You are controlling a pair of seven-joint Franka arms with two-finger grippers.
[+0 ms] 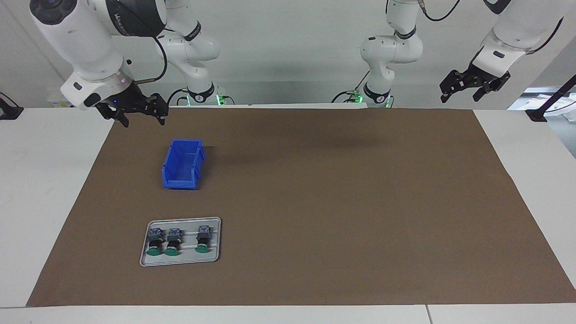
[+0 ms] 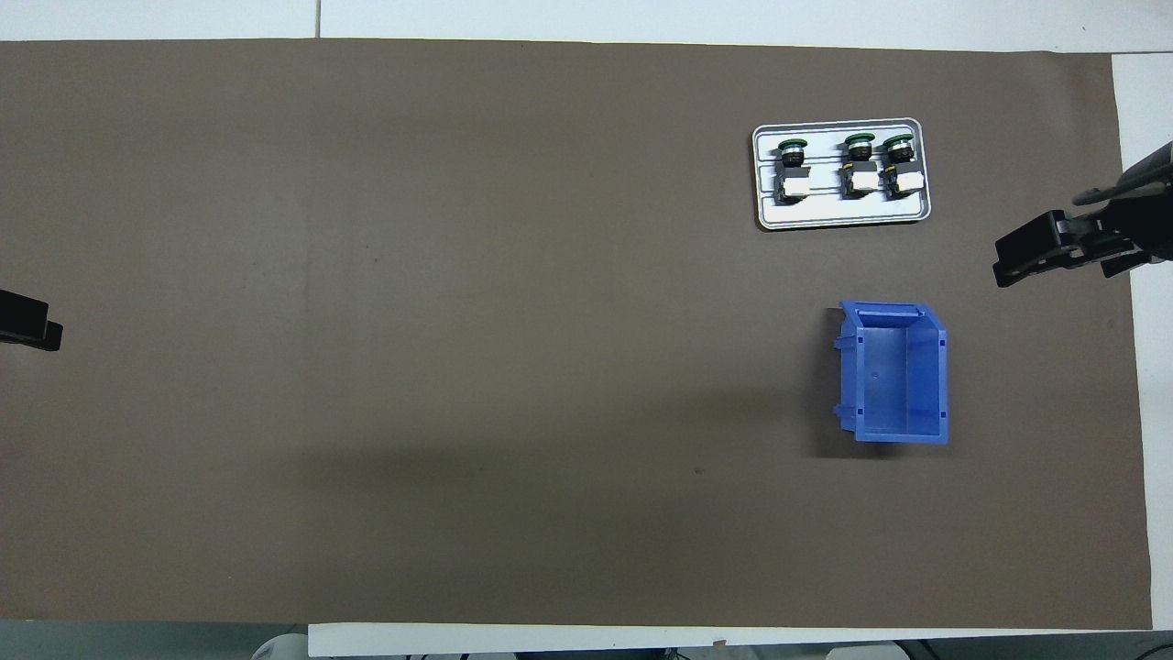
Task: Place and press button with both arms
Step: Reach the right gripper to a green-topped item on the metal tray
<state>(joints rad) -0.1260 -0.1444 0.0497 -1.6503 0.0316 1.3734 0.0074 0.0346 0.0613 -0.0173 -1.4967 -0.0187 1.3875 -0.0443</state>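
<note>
The worktop (image 1: pixel 27 189) is white and carries a broad brown mat (image 1: pixel 315 202) that covers most of it. Both arms hang in the air with nothing held. The right pincer (image 1: pixel 140 116) hovers over the mat's edge at the right arm's end of the worktop, its fingers spread wide. The left pincer (image 1: pixel 472 87) is up over the left arm's end, also wide open and waiting.

A blue bin (image 1: pixel 182 164) sits on the mat toward the right arm's end, open and empty. Farther from the robots than the bin lies a small grey tray (image 1: pixel 180 260). On the tray three buttons lie on their sides in a row, green caps pointing away from the robots. Two sit close together and the third button (image 1: pixel 203 238) lies a little apart, toward the middle of the worktop.

Each button looks light, stiff and hard, so it should not deform in a grip. The round black body may roll or slip between the fingers. The squarer terminal block, with its flat sides, seems the safer place to take hold, and the one set apart leaves most room for fingers.
</note>
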